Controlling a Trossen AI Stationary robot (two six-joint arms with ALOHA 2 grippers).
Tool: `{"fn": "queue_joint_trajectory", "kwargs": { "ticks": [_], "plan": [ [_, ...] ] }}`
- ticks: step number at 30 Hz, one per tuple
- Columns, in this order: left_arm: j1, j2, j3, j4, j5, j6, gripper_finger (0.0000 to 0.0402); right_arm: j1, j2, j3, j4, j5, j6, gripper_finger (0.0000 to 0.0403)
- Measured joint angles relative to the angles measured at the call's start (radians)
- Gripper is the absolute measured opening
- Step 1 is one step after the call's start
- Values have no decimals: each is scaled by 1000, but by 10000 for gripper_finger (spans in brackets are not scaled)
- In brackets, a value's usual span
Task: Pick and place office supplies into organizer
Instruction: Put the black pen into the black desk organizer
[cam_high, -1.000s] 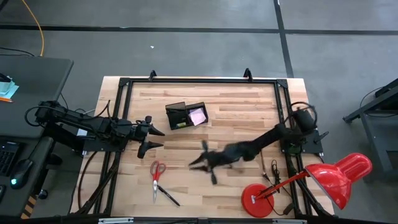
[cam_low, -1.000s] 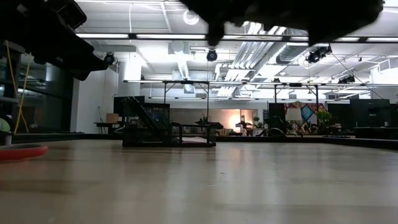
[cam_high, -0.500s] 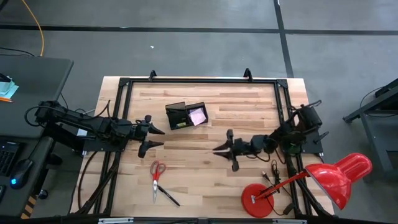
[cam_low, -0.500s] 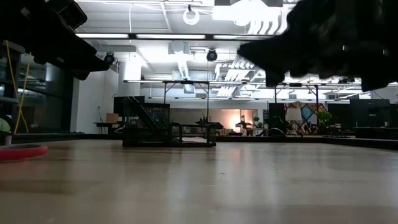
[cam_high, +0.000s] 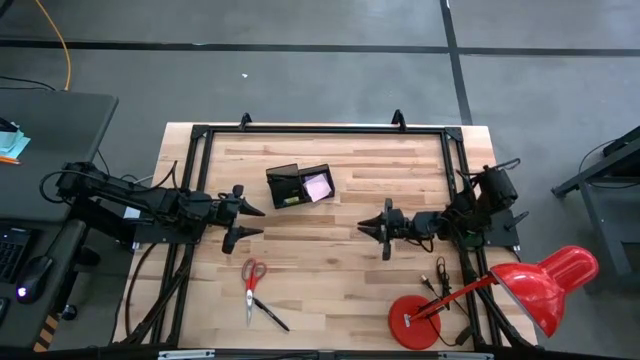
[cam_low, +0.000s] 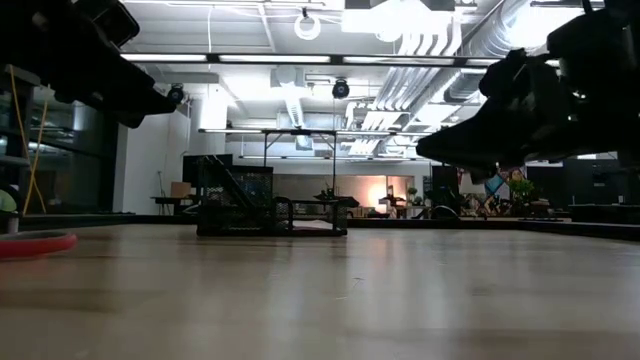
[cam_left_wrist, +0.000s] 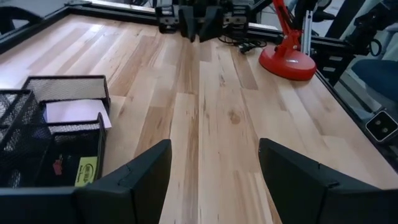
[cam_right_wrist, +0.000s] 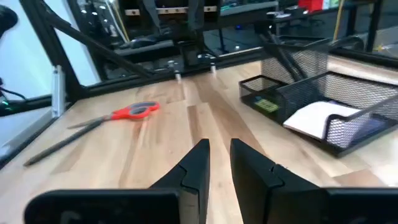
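Note:
The black mesh organizer (cam_high: 300, 185) stands at the table's far middle. A pink pad (cam_high: 317, 186) lies in its right compartment and a small yellow-green item (cam_high: 292, 200) in the left one. It also shows in the left wrist view (cam_left_wrist: 50, 124) and the right wrist view (cam_right_wrist: 323, 102). Red-handled scissors (cam_high: 252, 272) and a black pen (cam_high: 270, 316) lie flat near the front left; they also show in the right wrist view (cam_right_wrist: 134, 112). My left gripper (cam_high: 248, 222) is open and empty, left of the organizer. My right gripper (cam_high: 364, 229) hangs empty at the right, its fingers (cam_right_wrist: 198, 163) nearly together.
A red desk lamp stands at the front right, with its round base (cam_high: 414, 322) on the table and its head (cam_high: 548, 285) past the right edge. Thin black items (cam_high: 438, 274) lie beside the base. A black frame (cam_high: 320, 130) borders the table. Bare wood lies between the grippers.
My right gripper has drawn back from the middle of the table toward the right edge and a little toward the far edge, empty. My left arm has kept still.

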Motion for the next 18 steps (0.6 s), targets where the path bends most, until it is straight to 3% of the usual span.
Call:
{"fn": "queue_joint_trajectory", "kwargs": {
  "ticks": [6,12,18],
  "plan": [
    [0,0,0,0,61,54,230,2,0,-2,-32,-41,48,58],
    [0,0,0,22,197,122,230,2,0,-1,-75,-43,35,58],
    [-51,0,-98,271,322,219,230,2,0,0,-95,-43,42,58]
  ]
}}
